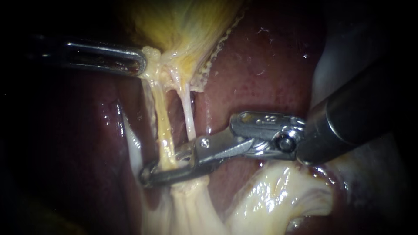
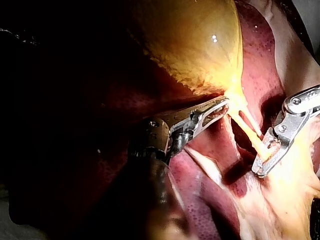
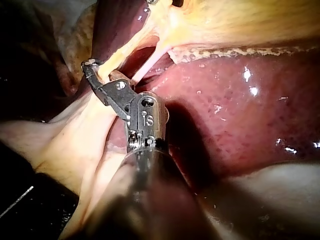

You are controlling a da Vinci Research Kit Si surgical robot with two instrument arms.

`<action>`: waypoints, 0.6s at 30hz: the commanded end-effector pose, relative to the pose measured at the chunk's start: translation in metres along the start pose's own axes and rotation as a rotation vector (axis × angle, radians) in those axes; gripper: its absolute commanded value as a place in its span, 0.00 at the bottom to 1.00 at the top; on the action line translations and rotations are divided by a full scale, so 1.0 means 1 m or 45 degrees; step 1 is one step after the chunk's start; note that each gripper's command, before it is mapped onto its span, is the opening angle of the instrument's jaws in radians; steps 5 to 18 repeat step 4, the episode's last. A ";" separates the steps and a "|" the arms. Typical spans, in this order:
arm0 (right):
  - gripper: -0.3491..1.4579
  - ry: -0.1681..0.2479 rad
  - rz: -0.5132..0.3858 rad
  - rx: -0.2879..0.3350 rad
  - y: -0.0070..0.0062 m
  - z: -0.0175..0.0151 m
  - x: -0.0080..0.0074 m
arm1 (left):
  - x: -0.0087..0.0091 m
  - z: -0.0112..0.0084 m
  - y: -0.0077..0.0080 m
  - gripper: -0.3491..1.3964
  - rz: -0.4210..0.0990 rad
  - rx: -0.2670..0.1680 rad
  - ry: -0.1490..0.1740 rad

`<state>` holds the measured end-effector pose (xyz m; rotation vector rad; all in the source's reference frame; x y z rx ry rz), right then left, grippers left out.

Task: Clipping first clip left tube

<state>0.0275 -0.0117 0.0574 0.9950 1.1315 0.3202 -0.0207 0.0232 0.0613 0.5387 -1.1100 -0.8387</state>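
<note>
Two tubes run down from the yellow gallbladder (image 1: pixel 187 21). The left tube (image 1: pixel 162 126) is yellowish and the right tube (image 1: pixel 188 115) is thin and white. My right instrument (image 1: pixel 167 165) comes in from the right, its jaws open and straddling the lower end of the left tube, one jaw on each side. The right tube passes just behind its upper jaw. My left instrument (image 1: pixel 138 64) is shut on the tissue at the gallbladder's neck and holds it taut. The straddled left tube (image 2: pixel 260 145) also shows in the left wrist view, and both tubes in the right wrist view.
Dark red liver (image 1: pixel 261 65) lies behind and to the right of the tubes. Pale fatty tissue (image 1: pixel 270 196) bulges below the right instrument's wrist. A white strand (image 1: pixel 133 143) runs down the liver left of the tubes.
</note>
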 end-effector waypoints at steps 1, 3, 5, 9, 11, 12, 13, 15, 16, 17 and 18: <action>0.00 0.000 0.000 0.000 0.0001 0.0000 0.0000 | 0.0000 0.0000 0.0000 0.00 0.001 0.001 0.001; 0.00 0.000 0.000 0.000 0.0002 -0.0001 -0.0001 | -0.0001 0.0000 0.0000 0.00 0.000 0.002 0.001; 0.00 0.000 -0.001 0.000 0.0002 -0.0001 -0.0001 | -0.0001 0.0000 0.0000 0.00 0.000 0.002 0.001; 0.00 0.000 -0.001 0.000 0.0002 -0.0001 -0.0001 | -0.0001 0.0000 0.0000 0.00 0.000 0.002 0.001; 0.00 0.000 -0.001 0.000 0.0002 -0.0001 -0.0001 | -0.0001 0.0000 0.0000 0.00 0.000 0.002 0.001; 0.00 0.000 -0.001 0.000 0.0002 -0.0001 -0.0001 | -0.0001 0.0000 0.0000 0.00 0.000 0.002 0.001; 0.00 0.000 -0.001 0.000 0.0002 -0.0001 -0.0001 | -0.0001 0.0000 0.0000 0.00 0.000 0.002 0.001; 0.00 0.000 -0.001 0.000 0.0002 -0.0001 -0.0001 | -0.0001 0.0000 0.0000 0.00 0.000 0.002 0.001; 0.00 0.000 -0.001 0.000 0.0002 -0.0001 -0.0001 | -0.0001 0.0000 0.0000 0.00 0.000 0.002 0.001; 0.00 0.000 -0.001 0.000 0.0002 -0.0001 -0.0001 | -0.0001 0.0000 0.0000 0.00 0.000 0.002 0.001; 0.00 0.000 -0.001 0.000 0.0002 -0.0001 -0.0001 | -0.0001 0.0000 0.0000 0.00 0.000 0.002 0.001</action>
